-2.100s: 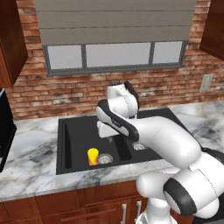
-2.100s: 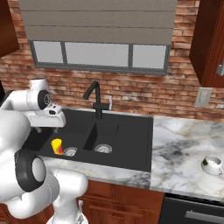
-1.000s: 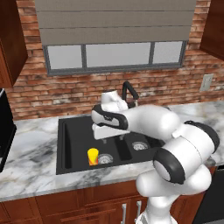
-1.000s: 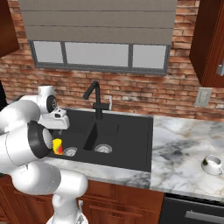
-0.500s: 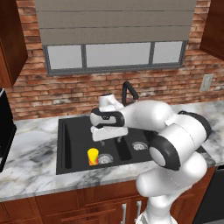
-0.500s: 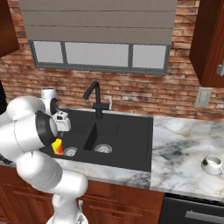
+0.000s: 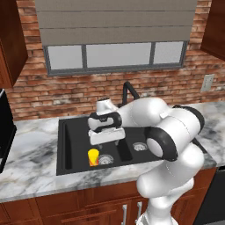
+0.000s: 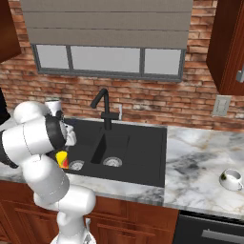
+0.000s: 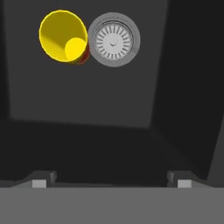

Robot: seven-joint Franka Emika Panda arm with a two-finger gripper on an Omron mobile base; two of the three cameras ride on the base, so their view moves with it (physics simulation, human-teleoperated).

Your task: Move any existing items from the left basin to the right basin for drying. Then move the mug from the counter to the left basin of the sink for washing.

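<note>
A red brick wall runs behind the sink, with a grey-framed window of three frosted panes set in it under a grey slatted blind. Dark reddish-brown wooden upper cabinets hang at both sides. A pale wall outlet sits on the brick at the right. A black appliance stands at the far left edge.

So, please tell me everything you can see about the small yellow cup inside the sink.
The yellow cup is small and open-topped, with a bright yellow inside and rim and an orange-red lower part. It looks like smooth plastic and appears empty. It stands upright on the floor of the wider left basin, right beside the round silver drain; whether they touch, I cannot tell. The open gripper hangs above it, apart from it.
</note>
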